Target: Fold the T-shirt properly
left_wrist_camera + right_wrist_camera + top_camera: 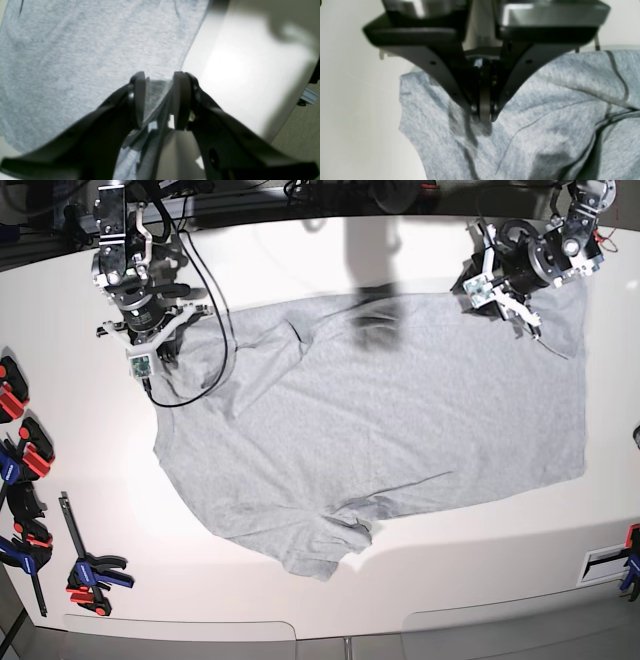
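Note:
The light heather-grey T-shirt (pixel 380 440) lies spread on the white table (pixel 100 510), plain side up, with some wrinkles and one sleeve bunched at the front. My right gripper (pixel 146 368) is at the shirt's far-left corner. In the right wrist view it (pixel 485 117) is shut, pinching a fold of the shirt (pixel 545 112). My left gripper (pixel 527 322) is at the shirt's far-right edge. In the left wrist view it (pixel 159 100) is part open above the shirt's (pixel 75 50) edge, holding nothing. No lettering or tag shows.
Several red, blue and black clamps (pixel 25 450) lie along the table's left edge, another (pixel 92 572) near the front left. A clamp (pixel 630 565) sits at the right edge. A black cable (pixel 205 370) loops over the shirt's left shoulder area.

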`<action>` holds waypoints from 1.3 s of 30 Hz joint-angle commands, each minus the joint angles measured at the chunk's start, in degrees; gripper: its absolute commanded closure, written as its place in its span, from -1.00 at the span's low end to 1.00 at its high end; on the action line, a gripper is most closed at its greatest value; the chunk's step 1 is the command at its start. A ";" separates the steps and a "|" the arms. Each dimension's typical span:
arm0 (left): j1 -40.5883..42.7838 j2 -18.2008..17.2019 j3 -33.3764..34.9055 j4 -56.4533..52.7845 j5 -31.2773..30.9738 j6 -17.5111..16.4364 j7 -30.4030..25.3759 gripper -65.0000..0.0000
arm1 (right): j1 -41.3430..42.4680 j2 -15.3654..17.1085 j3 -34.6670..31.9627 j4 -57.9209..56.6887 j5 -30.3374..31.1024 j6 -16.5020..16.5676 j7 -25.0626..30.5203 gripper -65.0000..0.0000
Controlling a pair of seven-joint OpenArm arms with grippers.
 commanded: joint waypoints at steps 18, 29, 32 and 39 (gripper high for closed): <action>-1.64 -0.74 6.45 -0.33 3.52 0.36 -1.33 0.47 | -0.52 0.48 0.24 -0.31 -1.77 -0.85 -3.89 1.00; -3.87 -0.33 6.47 -5.27 3.34 0.36 -3.10 0.65 | -0.52 0.48 0.24 -0.31 -1.77 -0.85 -3.87 1.00; -3.93 -0.31 6.47 -5.27 2.71 0.36 -3.26 0.75 | -0.52 0.48 0.24 -0.31 -1.77 -0.85 -3.87 1.00; -4.44 -0.31 6.47 -5.27 2.67 0.36 -3.93 1.00 | -0.52 0.48 0.24 -0.31 -1.77 -0.85 -3.89 1.00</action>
